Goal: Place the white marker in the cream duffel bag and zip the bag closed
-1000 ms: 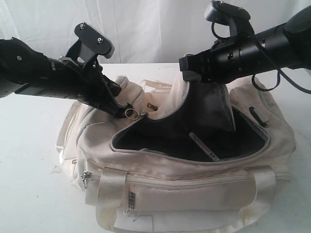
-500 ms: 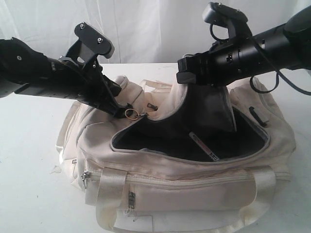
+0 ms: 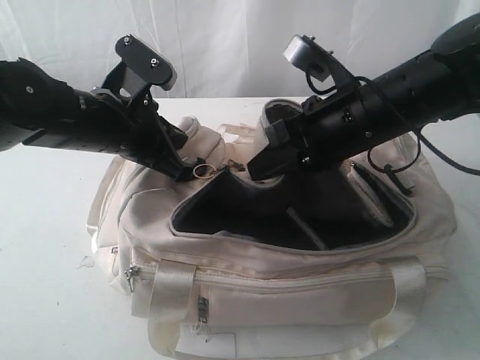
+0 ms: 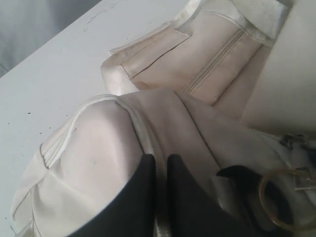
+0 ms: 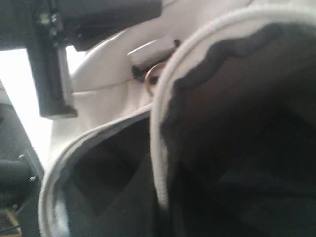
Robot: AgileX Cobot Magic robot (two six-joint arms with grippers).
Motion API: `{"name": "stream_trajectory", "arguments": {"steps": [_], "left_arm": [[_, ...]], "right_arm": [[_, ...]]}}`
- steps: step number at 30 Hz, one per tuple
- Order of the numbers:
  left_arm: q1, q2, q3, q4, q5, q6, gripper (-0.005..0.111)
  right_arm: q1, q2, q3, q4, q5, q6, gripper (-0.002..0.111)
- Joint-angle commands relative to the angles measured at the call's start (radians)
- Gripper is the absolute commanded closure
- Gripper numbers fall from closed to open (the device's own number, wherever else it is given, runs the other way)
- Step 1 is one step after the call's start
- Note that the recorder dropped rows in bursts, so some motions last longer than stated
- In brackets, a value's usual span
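Observation:
The cream duffel bag point(image 3: 300, 300) lies on the table with its top opening gaping and its dark lining showing. A slim marker point(image 3: 306, 229) lies slanted inside, grey in the shadow. My left gripper point(image 3: 184, 168) point(image 4: 160, 163) is shut on the bag's cream edge beside the metal zip ring point(image 3: 199, 171) point(image 4: 276, 197). My right gripper point(image 3: 256, 166) point(image 5: 160, 197) hangs low over the opening, close to that ring. It is shut on the piped edge of the top flap point(image 5: 158, 123), which runs down between its dark fingers.
The white table point(image 3: 45, 225) surrounds the bag and a white curtain point(image 3: 225, 45) hangs behind. Shiny webbing straps point(image 3: 169, 300) run down the bag's front. A small black clip point(image 3: 397, 180) sits on the right end. The two arms nearly meet above the ring.
The right gripper has swung down and to the left, from high on the lifted flap to just above the opening by the ring. The marker now lies in shadow. The left arm has not moved.

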Motion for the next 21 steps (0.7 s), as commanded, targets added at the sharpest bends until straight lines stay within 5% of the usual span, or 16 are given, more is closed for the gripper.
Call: {"name": "stream_trajectory", "arguments": {"steps": [1, 14, 21], "left_arm": [[0.003, 0.000, 0.007, -0.019, 0.011, -0.011, 0.107], [0.003, 0.000, 0.007, -0.019, 0.026, -0.011, 0.107], [0.003, 0.000, 0.007, -0.019, 0.026, -0.011, 0.107]], "right_arm": [[0.032, -0.031, -0.003, 0.043, 0.117, -0.008, 0.105], [0.245, -0.084, 0.118, 0.170, -0.059, 0.058, 0.104], [0.253, -0.088, 0.213, 0.179, -0.038, 0.070, 0.062]]}}
